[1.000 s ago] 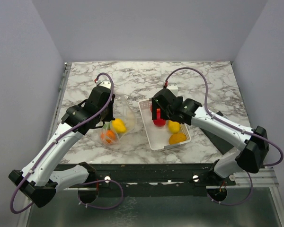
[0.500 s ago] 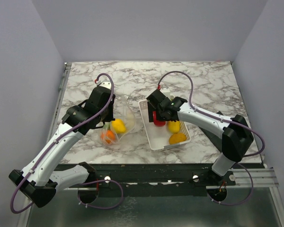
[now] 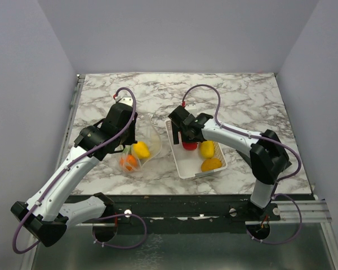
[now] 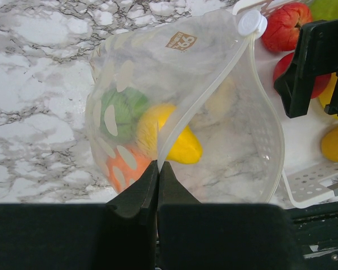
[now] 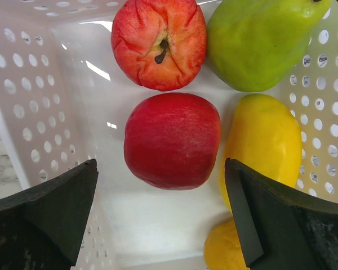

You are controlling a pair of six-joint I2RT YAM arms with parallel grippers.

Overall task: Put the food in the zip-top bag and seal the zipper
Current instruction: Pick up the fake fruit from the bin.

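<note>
Progress is judged to be under halfway: from above, the bag [image 3: 148, 140] is seen resting open on the bench [image 3: 242, 101] with a yellow fruit [image 3: 141, 149] and an orange fruit [image 3: 129, 161] inside, while more fruit lies in the basket [image 3: 183, 169] just beside it, so further loading and the sealing are not yet done. The left hand [image 3: 128, 143] is held high at the bag's near-left edge, its arm stretched forward. The right hand [image 3: 184, 136] is pointed down over the basket's far end, its arm bent across from the right. In the left wrist view, the left hand's fingers are seen pressed together, clamped on the zipper [image 4: 205, 90] at the bag's mouth, which is held gaping. A green fruit [image 4: 121, 109] is also shown inside. In the right wrist view, the right hand's fingers are spread apart and empty, poised above a red fruit [image 5: 172, 140], with four other fruits counted around it in the basket
</note>
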